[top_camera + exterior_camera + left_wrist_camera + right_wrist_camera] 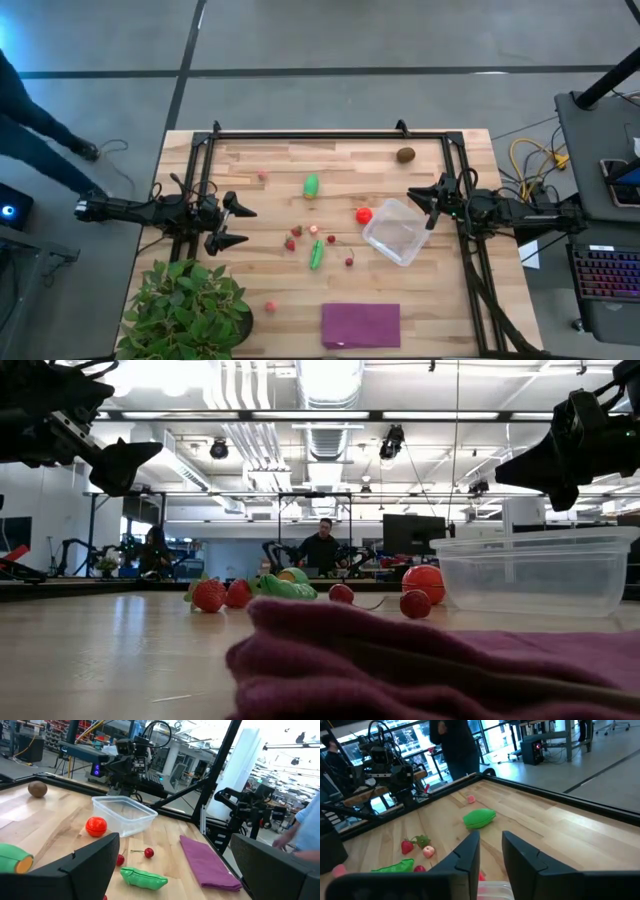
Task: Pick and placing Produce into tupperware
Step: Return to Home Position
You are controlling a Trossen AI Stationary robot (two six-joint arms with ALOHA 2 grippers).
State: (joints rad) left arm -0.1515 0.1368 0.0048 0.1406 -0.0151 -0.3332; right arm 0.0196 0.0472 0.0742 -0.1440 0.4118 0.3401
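Observation:
The clear tupperware stands on its base right of the table's middle, with the red ball just beside its left wall. A green oblong piece lies farther back. The second green piece lies nearer, among small red and pink berries. The brown kiwi ball rests near the far edge. My left gripper hovers wide open at the table's left side, left of the berries. My right gripper hangs above the tupperware's far right corner, open by a narrow gap, and holds nothing.
A flat purple sheet lies at the near edge, and a leafy potted plant fills the near left corner. Single pink berries lie apart on the left half. A black frame borders the table. People show beyond it.

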